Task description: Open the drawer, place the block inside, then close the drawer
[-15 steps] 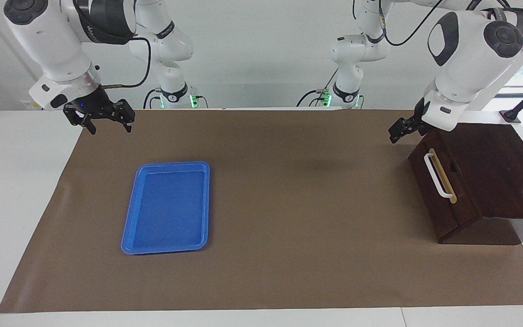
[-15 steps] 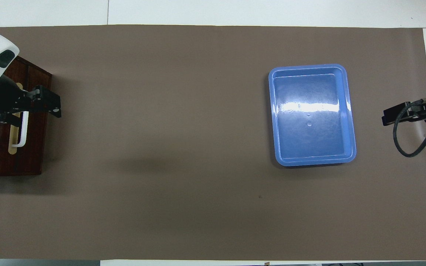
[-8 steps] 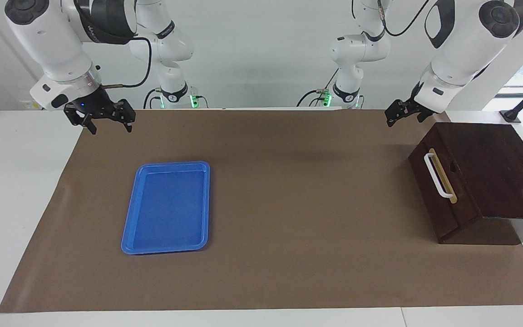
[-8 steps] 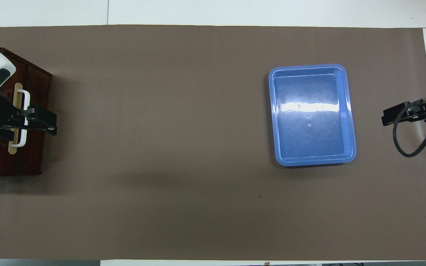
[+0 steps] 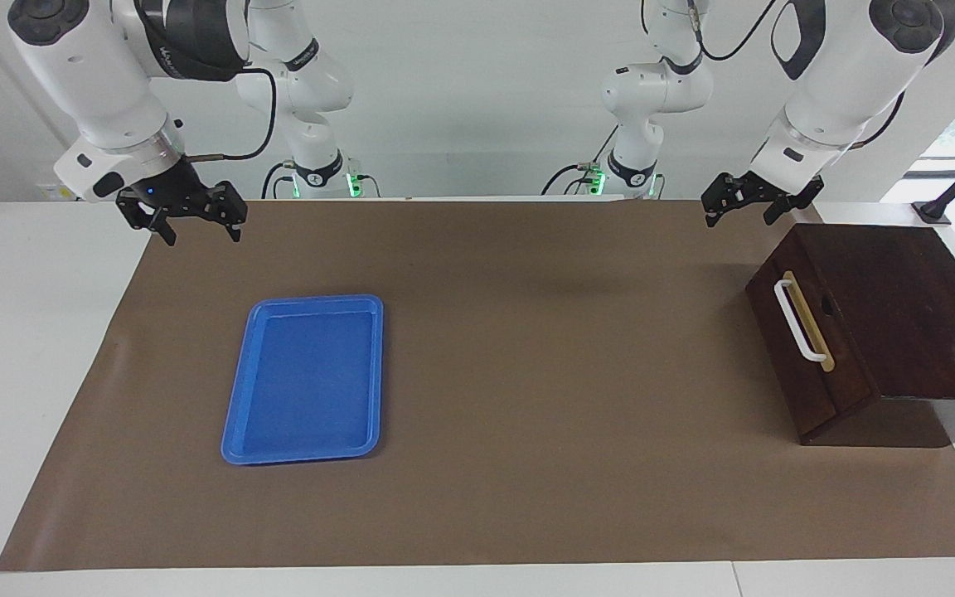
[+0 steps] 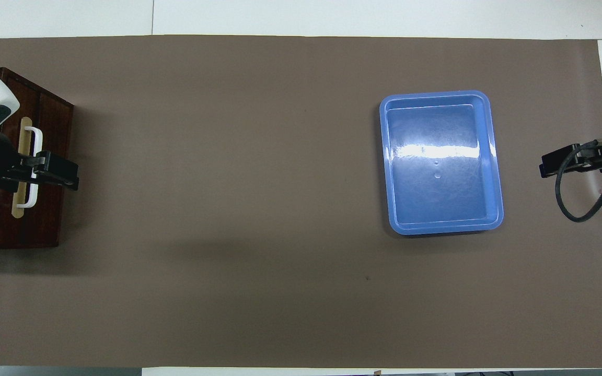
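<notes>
The dark wooden box's drawer (image 5: 809, 356) is shut, with its white bar handle (image 5: 798, 322) on a tan strip; it stands at the left arm's end of the table. My left gripper (image 5: 741, 211) is open and empty, raised in the air and apart from the box. In the overhead view the left gripper (image 6: 55, 173) lies over the drawer front (image 6: 50, 219) and part of the handle (image 6: 37, 138). My right gripper (image 5: 200, 225) is open and empty and waits raised over the mat's edge; it also shows in the overhead view (image 6: 567, 159). The yellow block is out of view.
A flat blue plastic tray (image 5: 305, 377) lies on the brown mat toward the right arm's end, also seen from overhead (image 6: 441, 162), with nothing in it. The brown mat (image 5: 544, 373) covers most of the white table.
My left gripper has risen and drawn back from the drawer front toward the robots. The drawer, the tray and the right arm have not moved.
</notes>
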